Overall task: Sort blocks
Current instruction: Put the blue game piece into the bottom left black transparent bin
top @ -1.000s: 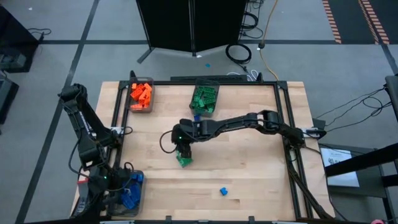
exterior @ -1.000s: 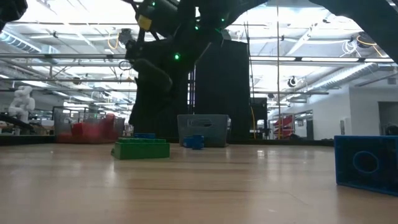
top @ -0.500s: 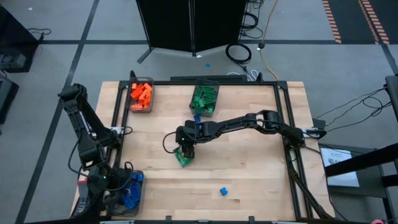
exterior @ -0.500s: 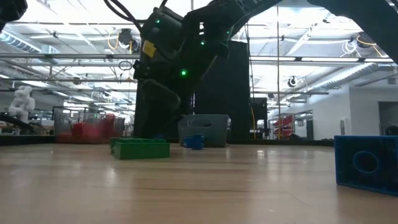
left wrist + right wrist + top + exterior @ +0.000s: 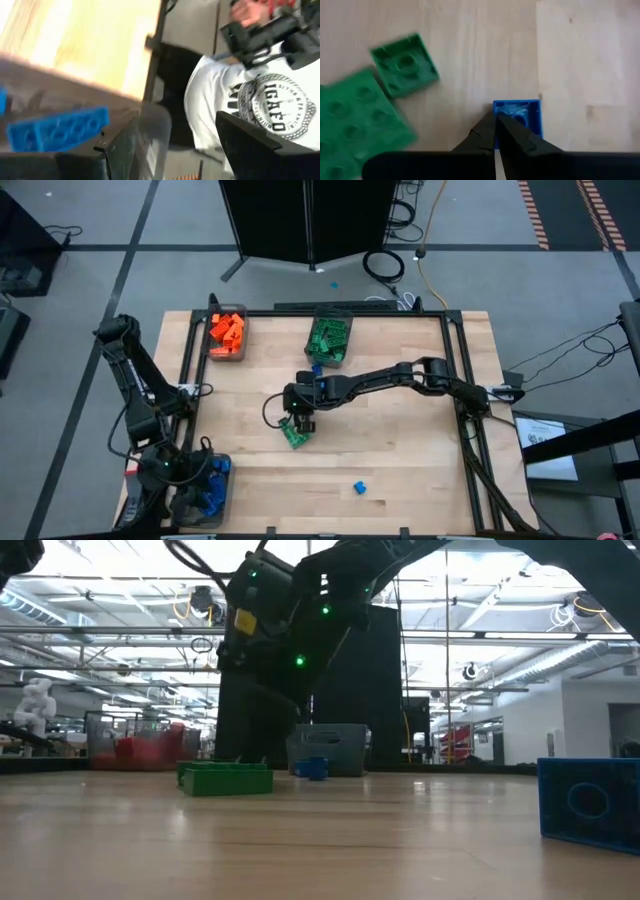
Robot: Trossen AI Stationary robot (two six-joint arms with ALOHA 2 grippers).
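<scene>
Mid-frame in the high view, the right gripper (image 5: 297, 426) is clenched empty beside green blocks (image 5: 294, 437); bare worktop (image 5: 400, 450) surrounds them. Lower left, the left gripper (image 5: 190, 485) hangs released over the blue-block bin (image 5: 222, 498).

Even overhead light falls on the table (image 5: 400, 440) with soft shadows. The low view looks into bright ceiling lights, silhouetting the arm. The left wrist view is motion-blurred; the right wrist view is slightly soft.

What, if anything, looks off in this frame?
The right claw is shut, seemingly on nothing: the green blocks lie to one side, a blue block just past its tips. Looks like a missed grasp. The left claw moves over the blue bin.
</scene>
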